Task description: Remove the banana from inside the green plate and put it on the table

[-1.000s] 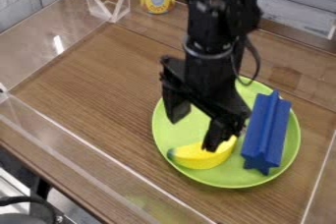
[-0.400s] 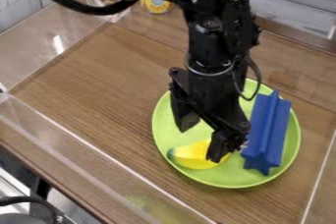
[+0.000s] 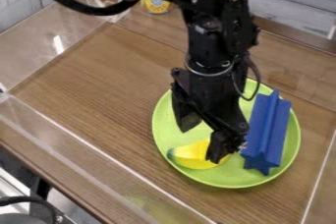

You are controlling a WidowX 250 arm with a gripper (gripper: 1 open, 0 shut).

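Note:
The yellow banana (image 3: 195, 155) lies at the near edge of the lime-green plate (image 3: 178, 130), partly hidden by my gripper. My black gripper (image 3: 205, 137) reaches straight down over the plate, jaws open, one finger (image 3: 188, 116) behind the banana and the other finger (image 3: 225, 141) at its right end. Nothing is held. The wooden table (image 3: 98, 81) surrounds the plate.
A blue ridged block (image 3: 268, 131) lies on the right side of the plate, close to my right finger. Clear acrylic walls (image 3: 39, 100) edge the table. A yellow-labelled can (image 3: 157, 4) stands at the back.
My gripper has dropped lower and shifted slightly toward the banana, so its fingers now straddle it. Between the last two frames nothing moved.

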